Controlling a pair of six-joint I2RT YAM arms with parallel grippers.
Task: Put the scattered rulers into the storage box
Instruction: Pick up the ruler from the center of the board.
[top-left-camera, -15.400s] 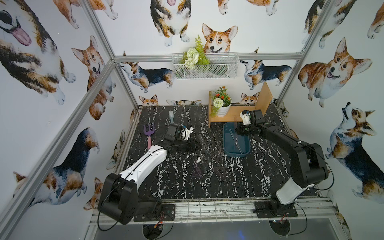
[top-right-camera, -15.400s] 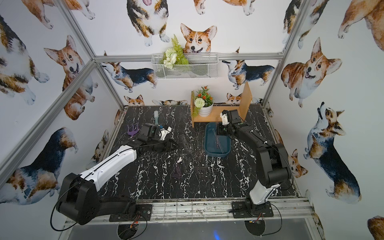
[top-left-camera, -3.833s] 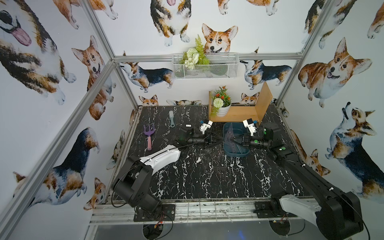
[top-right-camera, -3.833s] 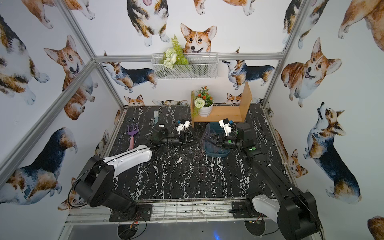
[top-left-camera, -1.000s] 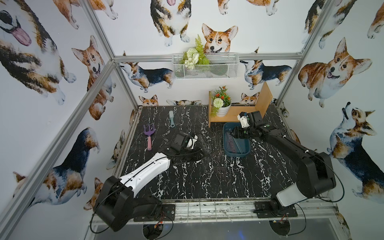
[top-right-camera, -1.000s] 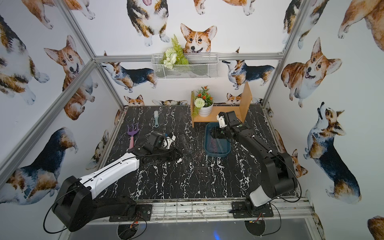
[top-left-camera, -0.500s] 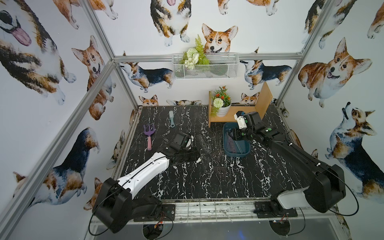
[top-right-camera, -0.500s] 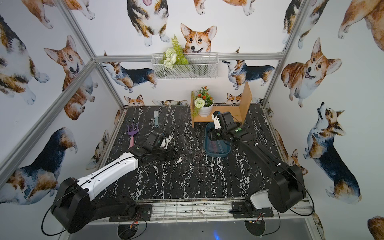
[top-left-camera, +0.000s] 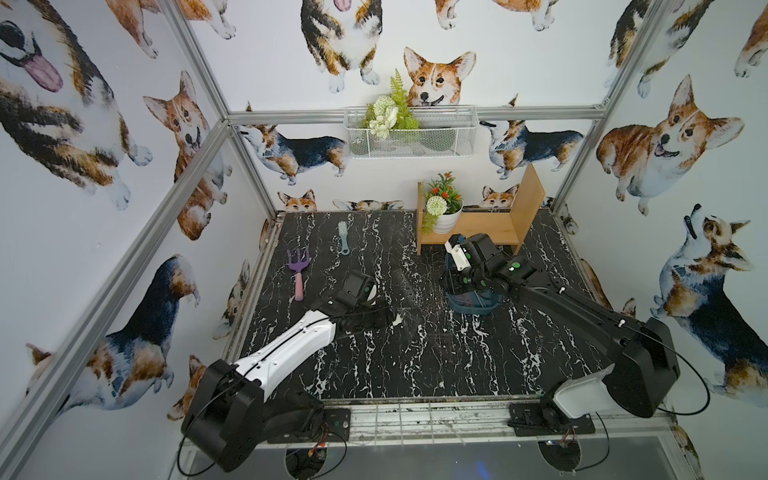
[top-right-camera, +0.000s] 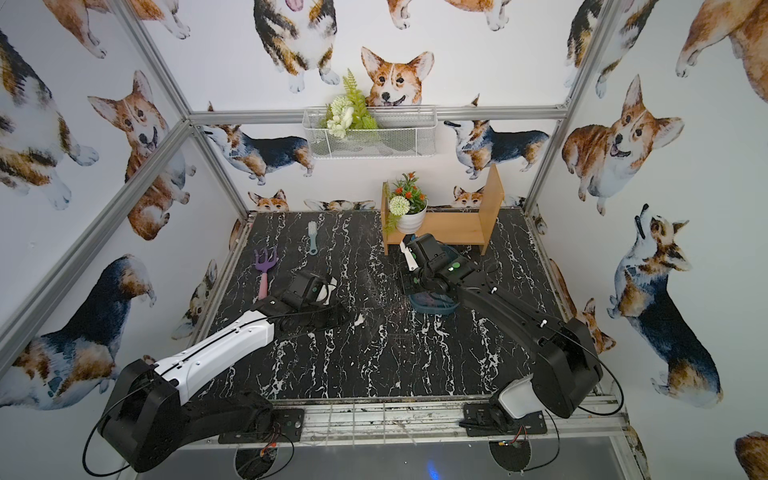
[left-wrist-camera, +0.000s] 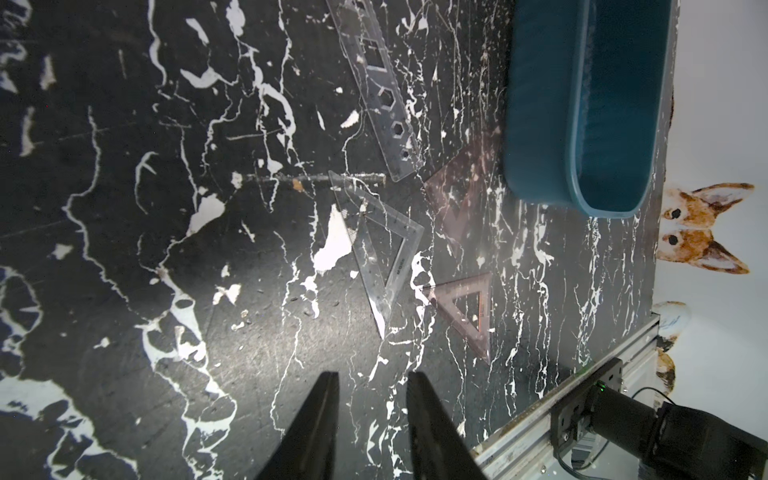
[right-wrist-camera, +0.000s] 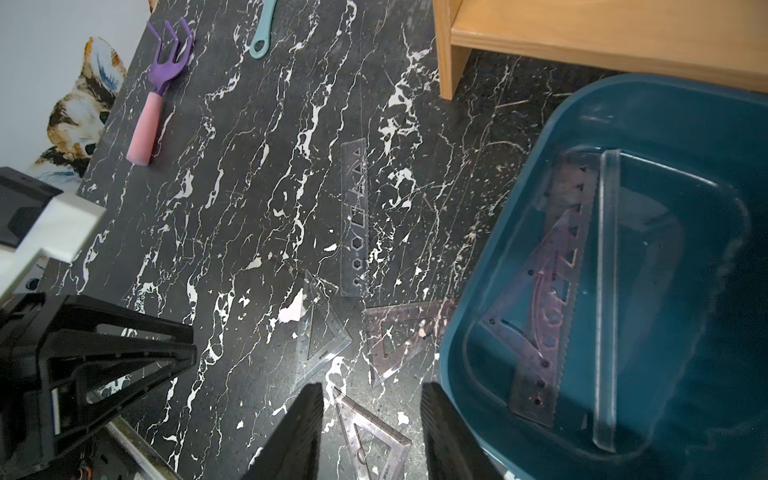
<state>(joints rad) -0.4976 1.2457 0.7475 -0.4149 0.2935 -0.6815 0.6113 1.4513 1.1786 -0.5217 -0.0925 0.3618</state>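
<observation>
The white-sleeved left arm (top-left-camera: 286, 353) reaches forward and inward from its base, wrist bent so the left hand (left-wrist-camera: 372, 376) lies nearly level. Its two dark fingers (left-wrist-camera: 316, 424) stand parted with nothing between them. The black right arm (top-left-camera: 565, 309) stretches far forward, wrist tipped down. The right hand (right-wrist-camera: 372, 388) points downward, jaws apart and gripping nothing.

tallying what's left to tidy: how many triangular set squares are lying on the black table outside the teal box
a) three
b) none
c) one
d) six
a: the right wrist view shows three on the table, outside the storage box: a clear set square, a purple-tinted set square by the box wall, and a smaller tinted set square.
</observation>
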